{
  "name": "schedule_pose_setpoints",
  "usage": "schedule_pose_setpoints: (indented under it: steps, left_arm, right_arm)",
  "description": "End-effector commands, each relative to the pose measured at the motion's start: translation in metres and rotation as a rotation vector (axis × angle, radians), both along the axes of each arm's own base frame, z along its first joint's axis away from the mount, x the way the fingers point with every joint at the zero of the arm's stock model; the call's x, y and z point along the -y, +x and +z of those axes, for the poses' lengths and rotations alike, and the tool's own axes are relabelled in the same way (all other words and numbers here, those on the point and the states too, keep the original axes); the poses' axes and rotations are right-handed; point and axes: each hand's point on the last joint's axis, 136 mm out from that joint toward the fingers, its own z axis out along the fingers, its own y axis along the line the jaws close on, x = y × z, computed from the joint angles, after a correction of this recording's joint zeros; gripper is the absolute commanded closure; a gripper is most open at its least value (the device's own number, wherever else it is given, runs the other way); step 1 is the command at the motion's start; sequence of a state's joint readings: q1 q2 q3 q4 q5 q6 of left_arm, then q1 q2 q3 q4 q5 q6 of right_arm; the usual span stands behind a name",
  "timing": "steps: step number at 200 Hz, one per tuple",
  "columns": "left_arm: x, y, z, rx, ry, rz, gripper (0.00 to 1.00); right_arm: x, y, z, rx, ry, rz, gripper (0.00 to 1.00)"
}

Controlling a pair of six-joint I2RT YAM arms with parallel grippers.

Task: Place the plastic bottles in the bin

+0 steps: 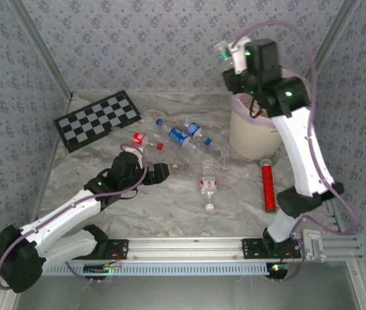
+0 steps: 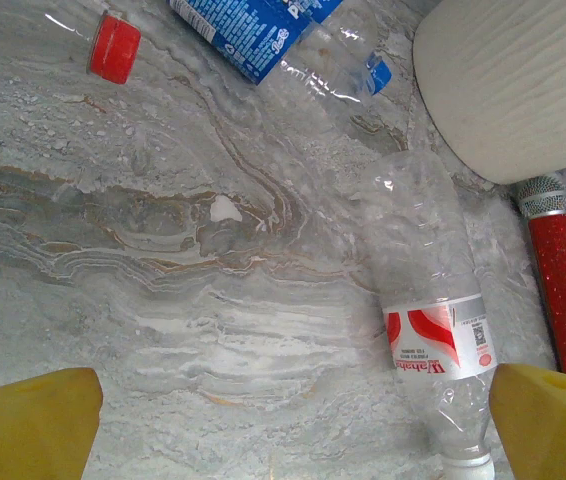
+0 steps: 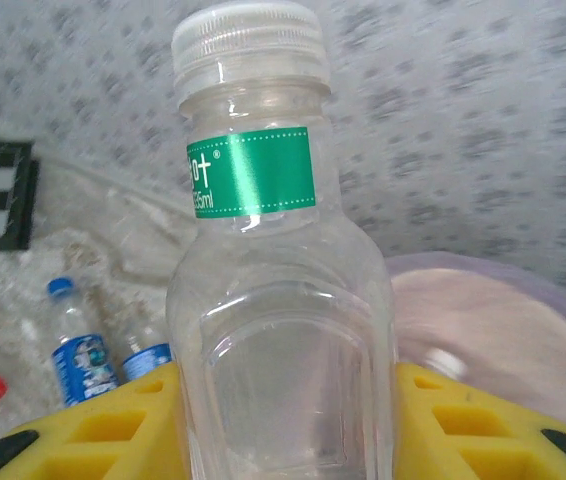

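Observation:
My right gripper (image 1: 229, 58) is raised beside the bin's far-left rim, shut on a clear bottle with a green label and white cap (image 3: 273, 300); its yellow pads (image 3: 113, 430) press both sides of the body. The cream-white bin (image 1: 251, 135), pink-lined (image 3: 503, 330), stands at the back right. My left gripper (image 1: 161, 172) hangs low over the table's middle, open and holding nothing, its yellow fingers (image 2: 28, 425) wide apart. A clear bottle with a red-and-white label (image 2: 433, 320) lies just inside the right finger, also seen as the red-labelled bottle (image 1: 207, 187). Blue-labelled bottles (image 1: 180, 135) lie farther back.
A solid red cylinder (image 1: 268, 187) lies in front of the bin, its silver end (image 2: 540, 190) near the bin wall (image 2: 513, 80). A checkerboard (image 1: 97, 119) lies at the back left. Another red-labelled bottle (image 1: 138, 139) with a red cap (image 2: 115, 47) sits near the blue ones.

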State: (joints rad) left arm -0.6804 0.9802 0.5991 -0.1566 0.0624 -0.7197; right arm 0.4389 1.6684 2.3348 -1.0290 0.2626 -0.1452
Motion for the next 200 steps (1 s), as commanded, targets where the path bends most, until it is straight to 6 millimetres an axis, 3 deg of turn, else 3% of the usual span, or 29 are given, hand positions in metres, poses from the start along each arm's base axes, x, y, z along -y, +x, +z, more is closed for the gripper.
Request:
schedule_pose_setpoints:
  steps: [1, 37, 80, 111, 153, 173, 200]
  left_arm:
    - [0.001, 0.003, 0.003, 0.013, -0.012, -0.005, 0.01]
    - [-0.002, -0.001, 0.002, 0.017, -0.011, -0.009, 0.01]
    - [-0.005, -0.003, 0.006, 0.027, -0.011, -0.002, 0.01]
    - [-0.006, -0.003, 0.005, 0.019, -0.007, -0.001, 0.01]
    - [-0.005, -0.001, 0.005, 0.021, -0.011, 0.006, 0.01]
    - [0.000, 0.002, 0.004, 0.014, -0.014, -0.003, 0.01]
    - [0.004, 0.003, 0.002, -0.002, -0.019, -0.015, 0.01]
  right_arm:
    - [0.052, -0.006, 0.012, 0.035, 0.013, -0.159, 0.55]
    - [0.124, 0.005, -0.009, -0.029, 0.016, -0.354, 0.56]
    - [0.165, 0.032, -0.061, -0.150, 0.079, -0.459, 0.58]
    - [0.167, 0.045, -0.092, -0.232, 0.107, -0.452, 0.58]
    - [0.161, 0.052, -0.089, -0.202, 0.166, -0.412, 0.59]
    - [0.143, 0.062, -0.093, -0.210, 0.211, -0.329, 0.59]
    - [0.138, 0.074, -0.126, -0.296, 0.216, -0.326, 0.61]
